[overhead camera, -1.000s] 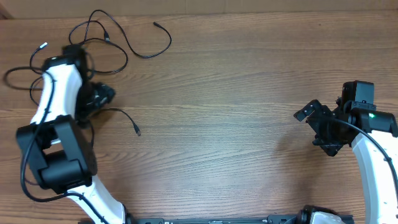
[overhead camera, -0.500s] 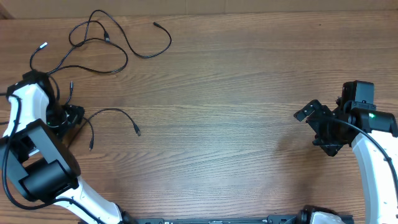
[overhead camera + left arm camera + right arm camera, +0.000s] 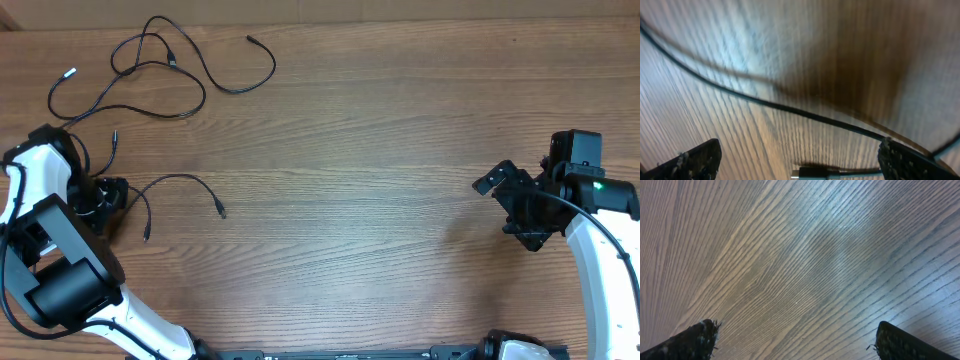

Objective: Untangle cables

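Your left arm had swung off the knot at the top-left corner and down to the table's left edge, while the right arm had not moved at all. With the arm out of the way, the overhead view showed the whole tangle (image 3: 150, 60). Thin black cords looped over one another there, one silvery tip (image 3: 70, 72) pointing up and right and a dark plug (image 3: 250, 38) trailing off to the right. Lower down, a separate cord (image 3: 180, 178) arched away from the left gripper (image 3: 805, 161) and ended in a small plug (image 3: 221, 210). A second short tail (image 3: 147, 233) hung beside it. I could not tell from above whether those two lengths were one cord or two, because the gripper covered the spot where they met. The left wrist camera showed its fingers spread as wide as they went, holding nothing. That black cord ran across the wood between them and a plug lay just below, so you had probably laid the piece there to keep it away from the knot. The right gripper (image 3: 797, 340) was parked over bare table (image 3: 380, 150) well away from every cord, jaws fully apart and empty, most likely waiting for the left side to finish. The upper loops looked unsorted, so much of the job remained.
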Robot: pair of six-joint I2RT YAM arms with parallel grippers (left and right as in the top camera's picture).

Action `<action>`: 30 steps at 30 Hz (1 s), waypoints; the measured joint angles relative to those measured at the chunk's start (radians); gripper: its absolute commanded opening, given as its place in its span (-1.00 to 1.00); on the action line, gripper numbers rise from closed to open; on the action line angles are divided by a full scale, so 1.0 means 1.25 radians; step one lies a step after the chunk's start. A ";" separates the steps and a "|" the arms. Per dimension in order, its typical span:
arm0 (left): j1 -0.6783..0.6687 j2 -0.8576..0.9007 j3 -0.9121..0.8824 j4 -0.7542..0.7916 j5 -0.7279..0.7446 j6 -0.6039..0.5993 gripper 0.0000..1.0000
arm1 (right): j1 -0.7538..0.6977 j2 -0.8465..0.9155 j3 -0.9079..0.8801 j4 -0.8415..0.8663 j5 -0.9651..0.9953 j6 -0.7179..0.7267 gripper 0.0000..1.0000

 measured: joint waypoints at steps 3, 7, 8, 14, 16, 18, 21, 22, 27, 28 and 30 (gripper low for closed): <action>0.003 0.000 -0.026 0.001 0.006 -0.071 1.00 | 0.000 0.000 0.000 0.000 0.000 0.000 1.00; 0.017 0.000 -0.066 0.042 0.017 -0.134 0.99 | 0.000 0.000 0.000 -0.001 0.000 0.000 1.00; 0.023 0.000 -0.070 0.049 0.020 -0.144 1.00 | 0.000 0.000 0.000 0.000 0.000 0.000 1.00; 0.062 0.000 -0.071 0.128 0.027 -0.136 1.00 | 0.000 0.000 0.000 0.000 0.000 0.000 0.99; 0.071 0.000 -0.071 0.148 0.027 -0.117 1.00 | 0.000 0.000 0.000 -0.001 0.000 0.000 1.00; 0.078 0.000 -0.072 0.165 0.027 -0.096 0.94 | 0.000 0.000 0.000 0.000 0.000 0.000 0.99; 0.081 0.000 -0.072 0.201 0.028 -0.049 0.88 | 0.000 0.000 0.000 0.000 0.000 0.001 1.00; 0.081 0.000 -0.073 0.214 0.031 -0.029 0.88 | 0.000 0.000 0.000 0.000 0.001 0.001 1.00; 0.081 0.000 -0.073 0.237 0.041 0.040 0.88 | 0.000 0.000 0.000 0.000 0.000 0.000 1.00; 0.081 0.000 -0.073 0.244 0.042 0.053 0.89 | 0.000 0.000 0.000 -0.001 0.000 0.000 0.99; 0.081 0.000 -0.072 0.251 0.042 0.079 0.89 | 0.000 0.000 0.000 0.000 0.000 0.000 1.00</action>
